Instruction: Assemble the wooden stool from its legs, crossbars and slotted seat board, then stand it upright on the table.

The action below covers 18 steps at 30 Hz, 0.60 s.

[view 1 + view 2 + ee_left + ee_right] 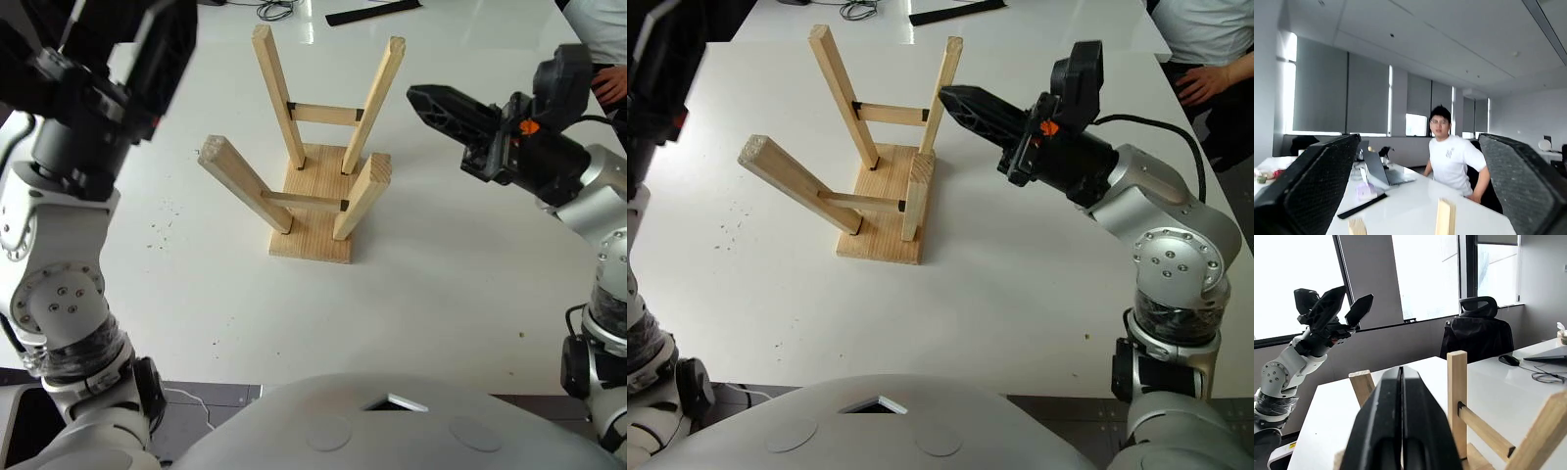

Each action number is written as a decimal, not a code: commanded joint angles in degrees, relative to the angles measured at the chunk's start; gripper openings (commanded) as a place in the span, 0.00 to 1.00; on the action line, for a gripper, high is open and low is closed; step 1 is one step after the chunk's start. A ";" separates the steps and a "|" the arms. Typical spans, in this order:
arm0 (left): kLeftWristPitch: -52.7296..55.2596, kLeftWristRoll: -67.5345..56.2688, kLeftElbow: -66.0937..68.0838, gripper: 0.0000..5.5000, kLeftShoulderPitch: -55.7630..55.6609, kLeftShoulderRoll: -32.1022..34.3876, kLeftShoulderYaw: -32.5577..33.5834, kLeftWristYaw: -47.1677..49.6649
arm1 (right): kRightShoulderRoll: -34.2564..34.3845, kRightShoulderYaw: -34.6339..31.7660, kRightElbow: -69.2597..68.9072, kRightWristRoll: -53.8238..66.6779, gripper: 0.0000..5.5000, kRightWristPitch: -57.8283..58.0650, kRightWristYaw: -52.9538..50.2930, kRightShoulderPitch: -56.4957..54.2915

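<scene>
The wooden stool stands upside down on the white table (460,284). Its seat board (315,235) lies flat, and its legs (278,93) point upward, joined by crossbars (323,114). The two near legs (240,181) lean toward me. My right gripper (950,95) is shut on nothing, its tip just right of the far right leg (942,83) near the top. In the right wrist view its shut fingers (1402,396) point between two legs. My left gripper (1357,293) is held high, left of the stool, open and empty. Its two pads (1308,186) frame two leg tops (1445,215).
A black strip (372,12) and a coiled cable (276,8) lie at the table's far edge. Small specks dot the table left of the stool (162,225). Bare table surrounds the stool on every side.
</scene>
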 commanded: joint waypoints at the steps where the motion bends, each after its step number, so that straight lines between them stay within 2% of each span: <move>1: 1.09 -6.16 -1.98 0.73 -6.48 0.04 -1.53 8.76 | 1.88 -0.70 -3.27 11.69 0.00 -0.38 -6.39 -5.88; 3: 1.99 -9.03 -3.43 0.66 -6.18 -0.07 -2.56 12.69 | 2.11 0.30 -3.90 13.92 0.00 0.03 -8.34 -5.60; 6: 4.81 -5.81 -3.03 0.56 -1.45 0.36 -6.07 15.03 | 2.55 5.75 -4.33 7.71 0.00 1.25 -8.53 -1.66; 9: 6.29 -3.94 -1.34 0.47 -1.38 -0.87 -9.96 16.88 | 4.01 9.44 -3.35 2.37 0.00 0.30 -9.07 -0.52; 13: 5.36 -1.99 0.55 0.35 -7.25 -0.98 -11.54 15.32 | 8.23 5.31 -0.80 8.47 0.00 -3.34 -13.55 -10.00; 16: 3.95 -7.07 -0.31 0.27 -14.95 0.80 -7.93 16.08 | 9.51 1.59 0.90 15.48 0.00 -5.75 -18.37 -17.14; 18: 5.16 -9.84 -1.78 0.22 -15.32 3.13 -6.41 16.70 | 8.47 1.81 0.57 16.00 0.00 -4.96 -19.63 -18.01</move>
